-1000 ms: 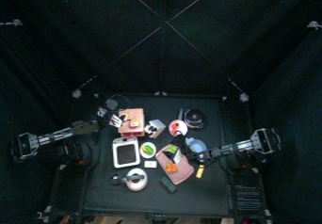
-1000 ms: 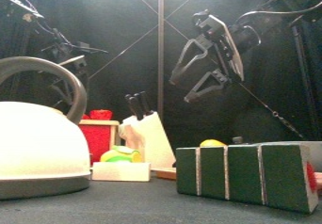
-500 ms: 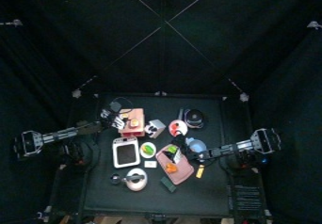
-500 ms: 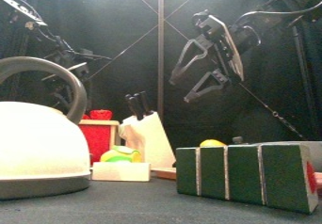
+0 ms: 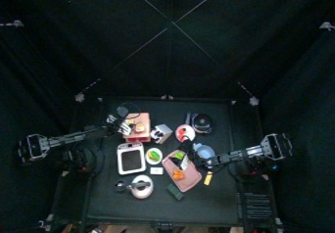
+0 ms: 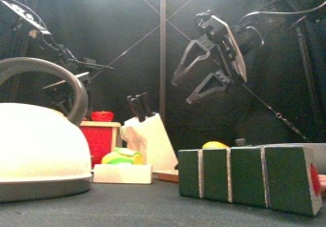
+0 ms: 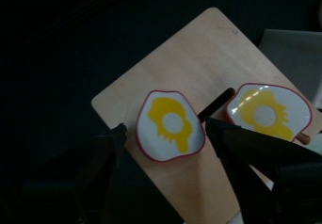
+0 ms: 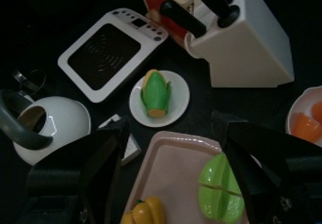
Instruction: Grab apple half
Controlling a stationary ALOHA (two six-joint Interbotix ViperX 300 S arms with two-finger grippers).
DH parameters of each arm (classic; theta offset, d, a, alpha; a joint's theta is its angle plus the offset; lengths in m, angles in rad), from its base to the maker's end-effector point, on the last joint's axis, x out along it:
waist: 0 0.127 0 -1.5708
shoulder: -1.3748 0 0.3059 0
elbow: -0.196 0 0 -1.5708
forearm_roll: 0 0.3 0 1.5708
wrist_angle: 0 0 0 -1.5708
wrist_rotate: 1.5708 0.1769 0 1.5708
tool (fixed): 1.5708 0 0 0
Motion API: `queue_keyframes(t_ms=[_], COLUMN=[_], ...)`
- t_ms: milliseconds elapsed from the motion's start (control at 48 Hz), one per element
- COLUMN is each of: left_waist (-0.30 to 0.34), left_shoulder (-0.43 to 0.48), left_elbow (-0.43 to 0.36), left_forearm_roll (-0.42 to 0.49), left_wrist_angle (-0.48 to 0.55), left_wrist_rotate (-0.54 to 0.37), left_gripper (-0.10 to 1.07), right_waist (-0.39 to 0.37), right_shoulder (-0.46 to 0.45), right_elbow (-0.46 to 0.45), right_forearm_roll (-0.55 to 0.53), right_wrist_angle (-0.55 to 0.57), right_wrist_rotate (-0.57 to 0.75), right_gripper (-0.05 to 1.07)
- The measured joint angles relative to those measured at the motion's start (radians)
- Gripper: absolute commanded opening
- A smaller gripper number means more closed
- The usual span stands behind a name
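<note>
Our left gripper (image 7: 170, 167) hangs with its jaws spread wide and nothing between them, above a wooden board (image 7: 164, 72) at the left far part of the table. Two apple halves lie cut side up on that board: one apple half (image 7: 167, 124) sits right between our jaws in the wrist view, the second apple half (image 7: 269, 115) just beside it and apart.

Our right gripper (image 8: 176, 167) is also open and holds nothing. It hovers over the right near part of the table, above a pink tray (image 8: 170, 171) that carries a green cut fruit (image 8: 223, 184). Beyond the tray we see a small white plate with a corn cob (image 8: 157, 94), then a white induction cooktop (image 8: 113, 45), a knife block (image 8: 239, 40) and a white kettle (image 8: 44, 120).

From the front, the kettle (image 6: 38, 140) stands large at the near left.
</note>
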Motion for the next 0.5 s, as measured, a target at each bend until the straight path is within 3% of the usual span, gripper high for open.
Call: queue_keyframes(t_ms=[500], left_waist=[0.044], left_shoulder=[0.020], left_elbow=[0.023], left_forearm_roll=[-0.017], left_wrist_angle=[-0.023], left_wrist_rotate=[0.002], left_gripper=[0.98], right_waist=[0.000], right_shoulder=[0.000], right_elbow=[0.005], right_forearm_roll=[0.000], right_wrist_angle=[0.000], right_wrist_rotate=[0.002], right_gripper=[0.99])
